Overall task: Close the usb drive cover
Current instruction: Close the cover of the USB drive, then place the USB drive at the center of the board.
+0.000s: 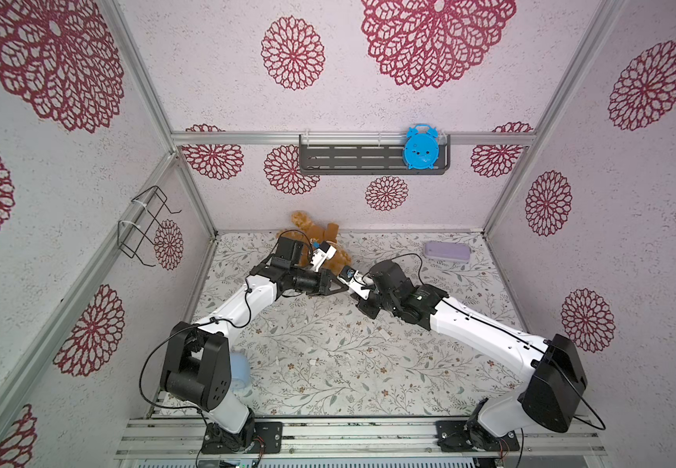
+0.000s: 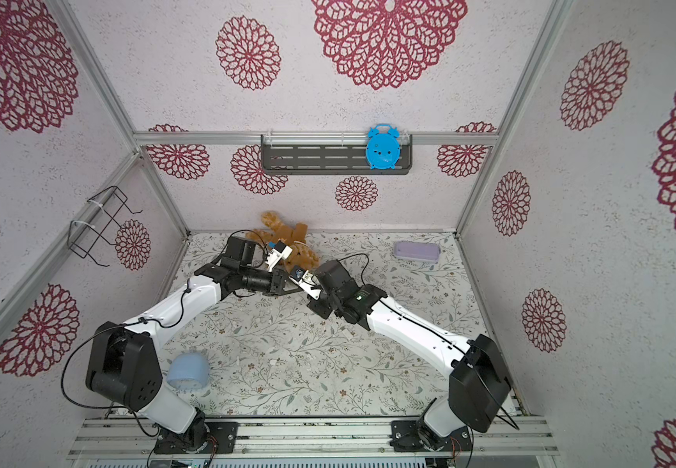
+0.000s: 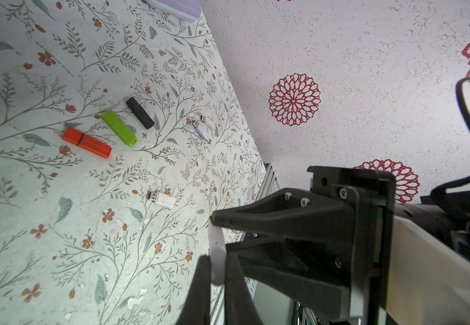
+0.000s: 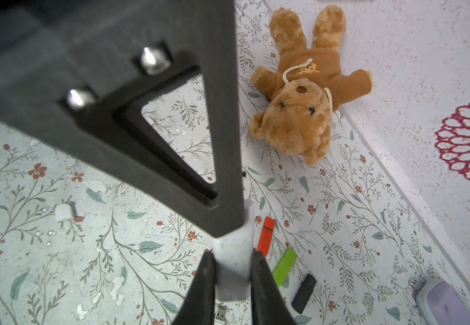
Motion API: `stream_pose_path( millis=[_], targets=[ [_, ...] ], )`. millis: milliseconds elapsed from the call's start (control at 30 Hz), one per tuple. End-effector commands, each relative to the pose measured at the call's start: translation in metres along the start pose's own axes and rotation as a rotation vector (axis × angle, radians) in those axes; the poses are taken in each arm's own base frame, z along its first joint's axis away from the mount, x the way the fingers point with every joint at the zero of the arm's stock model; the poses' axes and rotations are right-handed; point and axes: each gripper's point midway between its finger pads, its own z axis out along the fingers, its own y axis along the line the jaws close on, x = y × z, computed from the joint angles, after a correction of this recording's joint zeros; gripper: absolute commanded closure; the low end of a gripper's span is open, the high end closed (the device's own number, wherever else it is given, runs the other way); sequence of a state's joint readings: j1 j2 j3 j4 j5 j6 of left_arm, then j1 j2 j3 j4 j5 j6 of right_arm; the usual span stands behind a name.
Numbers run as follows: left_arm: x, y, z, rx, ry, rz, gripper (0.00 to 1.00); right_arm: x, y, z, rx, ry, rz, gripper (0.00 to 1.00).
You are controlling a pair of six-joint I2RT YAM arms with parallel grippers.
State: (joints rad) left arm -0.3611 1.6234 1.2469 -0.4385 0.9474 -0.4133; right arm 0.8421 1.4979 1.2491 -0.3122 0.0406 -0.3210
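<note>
Site: a floral-papered table (image 1: 328, 364) inside a booth with red-rosette walls.

Item inspected: the white USB drive (image 4: 232, 270). It is held in the air over the middle of the table, between my two claws, which meet tip to tip. My right claw (image 4: 232, 260) is clamped on the drive's wider end. My left claw (image 3: 218, 263) is clamped on the other end and comes in from a crossing direction. I judge the reason to be that one claw fixes the body while the other presses the cover home along the drive's length. A step shows where the wide section meets the narrow one. I cannot tell which section is the cover, nor whether it is fully seated.

Surroundings: on the table below, an orange drive (image 3: 87, 142), a green drive (image 3: 119, 128) and a black drive (image 3: 139, 112) lie close together in a row, and all appear capped. A white drive with a bare plug (image 3: 162, 199) lies apart from them. A loose white cap (image 4: 64, 213) lies well away. A teddy bear (image 4: 298, 112) lies against the back wall and a purple case (image 1: 446, 252) sits near a far corner, both clear of the work.
</note>
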Motion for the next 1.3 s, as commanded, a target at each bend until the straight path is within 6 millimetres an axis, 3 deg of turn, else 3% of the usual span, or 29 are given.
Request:
stream_pose_path(
  millis=[0,133,300,433,467,533,567,733,867,1067,1267],
  targets=[
    [0.038,-0.009,0.025,0.064,0.138,-0.062,0.97,-0.13,-0.009,-0.057,0.026,-0.488,-0.03,0.91],
    [0.029,-0.011,0.022,0.039,0.113,-0.048,0.96,-0.102,-0.012,-0.052,0.065,-0.412,-0.029,0.91],
    [-0.003,-0.019,0.004,-0.016,-0.037,-0.011,0.9,-0.053,-0.008,-0.039,0.082,-0.274,0.014,0.91],
    [-0.023,-0.03,-0.017,-0.029,-0.148,0.017,0.76,-0.023,-0.004,-0.035,0.09,-0.2,0.048,0.91],
    [-0.025,-0.033,-0.021,-0.031,-0.169,0.023,0.65,-0.017,-0.002,-0.033,0.087,-0.186,0.056,0.91],
    [-0.028,-0.036,-0.031,-0.043,-0.199,0.038,0.59,-0.006,-0.002,-0.03,0.094,-0.159,0.069,0.91],
    [-0.03,-0.035,-0.037,-0.059,-0.219,0.037,0.51,-0.001,-0.003,-0.028,0.1,-0.148,0.075,0.91],
    [-0.031,-0.009,-0.066,-0.209,-0.343,0.007,0.46,0.022,0.001,-0.01,0.064,-0.086,0.175,0.91],
    [-0.025,0.018,-0.102,-0.435,-0.484,0.013,0.44,0.054,0.007,0.022,-0.012,0.051,0.341,0.9],
    [-0.011,0.029,-0.14,-0.604,-0.627,0.04,0.4,0.107,0.023,0.071,-0.055,0.344,0.476,0.9],
    [-0.001,0.035,-0.157,-0.673,-0.69,0.047,0.34,0.137,0.024,0.102,-0.016,0.52,0.478,0.89]
  ],
)
